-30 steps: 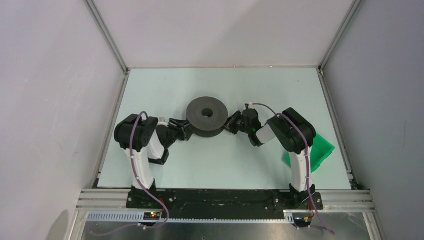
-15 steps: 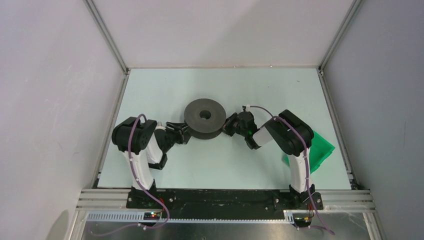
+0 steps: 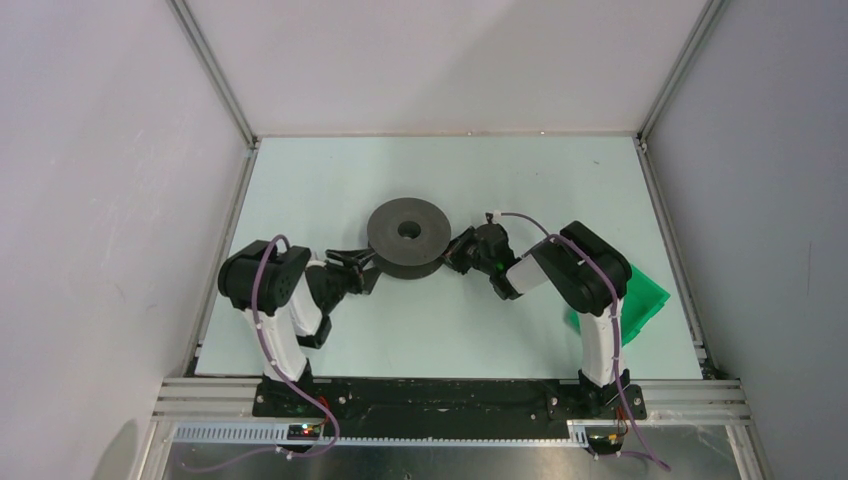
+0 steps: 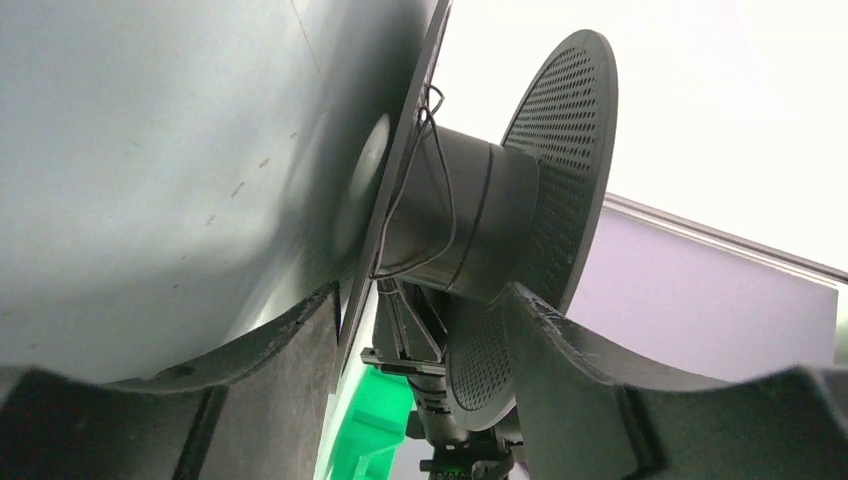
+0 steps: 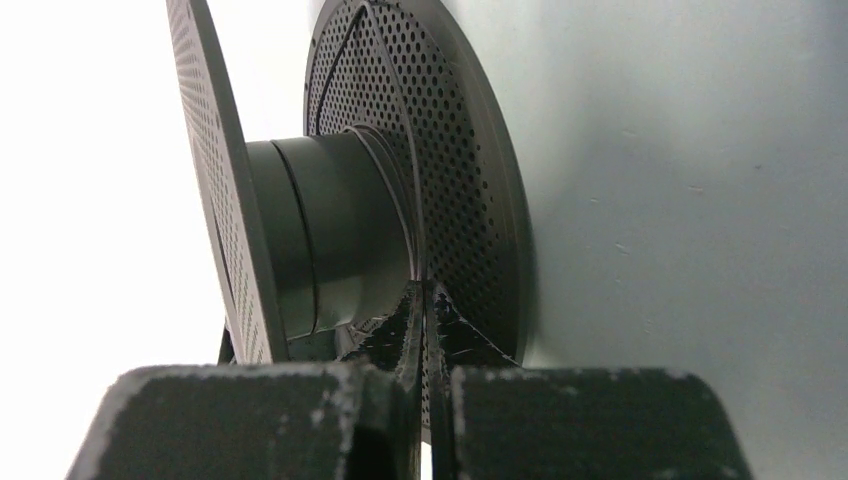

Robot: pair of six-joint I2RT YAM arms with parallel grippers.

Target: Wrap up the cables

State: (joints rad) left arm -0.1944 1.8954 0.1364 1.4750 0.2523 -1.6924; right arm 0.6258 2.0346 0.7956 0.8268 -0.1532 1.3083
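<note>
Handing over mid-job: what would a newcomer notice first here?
The big dark grey round perforated spool lying flat at centre, with the left gripper and right gripper at its opposite sides. Up close, a hair-thin dark wire loops loosely round its hub.

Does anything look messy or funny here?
Yes. The wire on the spool looks messy. It bunches in loose loops beside the table-side disc and sags away from the hub instead of lying in tight, neat turns.
</note>
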